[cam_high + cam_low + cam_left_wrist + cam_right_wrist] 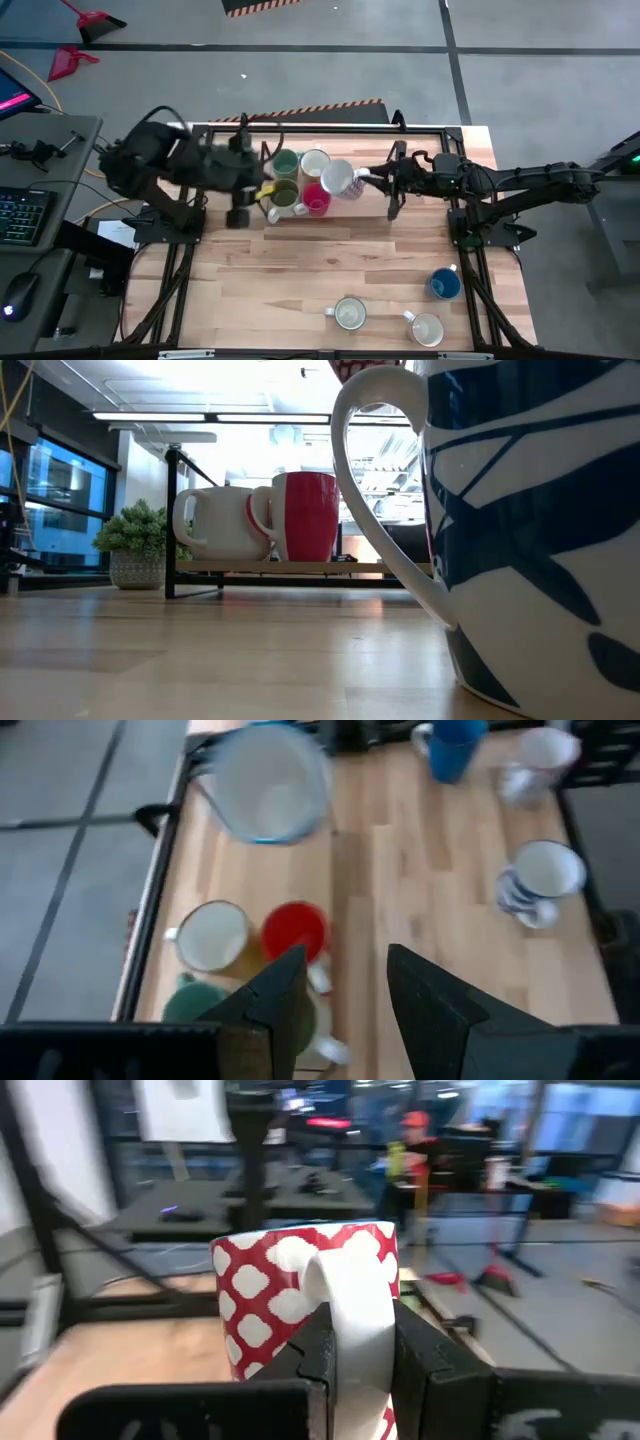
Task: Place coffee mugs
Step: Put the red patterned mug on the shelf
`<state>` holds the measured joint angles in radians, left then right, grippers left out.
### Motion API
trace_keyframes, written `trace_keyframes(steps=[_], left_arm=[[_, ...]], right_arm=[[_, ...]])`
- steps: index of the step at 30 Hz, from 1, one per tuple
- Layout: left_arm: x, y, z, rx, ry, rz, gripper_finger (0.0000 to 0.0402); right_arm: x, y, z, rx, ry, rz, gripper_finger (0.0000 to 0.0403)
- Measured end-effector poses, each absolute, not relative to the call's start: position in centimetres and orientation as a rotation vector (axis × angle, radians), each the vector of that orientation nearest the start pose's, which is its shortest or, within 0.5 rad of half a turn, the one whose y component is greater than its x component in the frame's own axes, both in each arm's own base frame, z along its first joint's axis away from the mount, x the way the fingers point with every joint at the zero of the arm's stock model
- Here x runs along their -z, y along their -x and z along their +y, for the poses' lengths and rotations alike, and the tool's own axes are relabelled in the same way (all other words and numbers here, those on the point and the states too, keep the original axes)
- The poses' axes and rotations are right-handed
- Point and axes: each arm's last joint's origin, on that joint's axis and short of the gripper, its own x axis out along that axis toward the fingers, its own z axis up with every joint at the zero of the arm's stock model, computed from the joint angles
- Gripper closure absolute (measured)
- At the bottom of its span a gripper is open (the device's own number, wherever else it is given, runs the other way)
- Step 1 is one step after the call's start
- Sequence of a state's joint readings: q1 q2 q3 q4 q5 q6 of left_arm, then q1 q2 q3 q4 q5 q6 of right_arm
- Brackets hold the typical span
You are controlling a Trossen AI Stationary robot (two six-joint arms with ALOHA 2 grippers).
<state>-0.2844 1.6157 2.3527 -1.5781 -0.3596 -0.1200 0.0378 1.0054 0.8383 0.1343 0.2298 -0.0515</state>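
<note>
Four mugs stand close together at the far middle of the table: teal-green (pixel 286 162), white (pixel 315 161), olive-green (pixel 285 193) and red (pixel 316 199). My left gripper (pixel 345 985) hangs open above and just left of them, touching nothing. My right gripper (pixel 360 1350) is shut on a red-and-white patterned mug (pixel 338 180) right of the cluster. A blue mug (pixel 445 284) and two white mugs (pixel 349 314) (pixel 427 328) stand on their bases near the front edge. My right gripper pinches the patterned mug's white handle (pixel 345 1305) between its two fingers. The fingers come level from the table's right side. The mug sits upright, its mouth up, lifted clear of the table; its underside (pixel 350 368) shows high in the low view.
A spiky green potted plant (pixel 138 545) stands on the table on the low view's left. Bare wood (pixel 300 270) lies between the far cluster and the near mugs. A white mug with blue markings (pixel 530 530) stands right at the low camera.
</note>
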Motion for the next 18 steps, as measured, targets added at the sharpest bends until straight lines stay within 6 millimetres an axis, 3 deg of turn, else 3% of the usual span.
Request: trace_keyframes(steps=[4,8,12,18], left_arm=[[-50.0,-21.4,-7.2,-0.01,-0.187,0.81,0.027],[-47.8,-19.2,-7.9,0.029,-0.188,0.878,0.027],[-44.4,-16.8,-8.4,0.103,-0.136,0.888,0.027],[-38.2,-13.4,-8.8,0.262,0.004,0.746,0.027]], right_arm=[[-34.4,-22.5,0.7,0.315,0.052,0.015,0.0374],[-34.7,-22.2,1.9,0.435,0.044,-0.012,0.0374],[-34.6,-21.9,3.2,0.575,0.04,-0.005,0.0374],[-33.9,-22.4,5.4,0.793,0.026,-0.01,0.0374]])
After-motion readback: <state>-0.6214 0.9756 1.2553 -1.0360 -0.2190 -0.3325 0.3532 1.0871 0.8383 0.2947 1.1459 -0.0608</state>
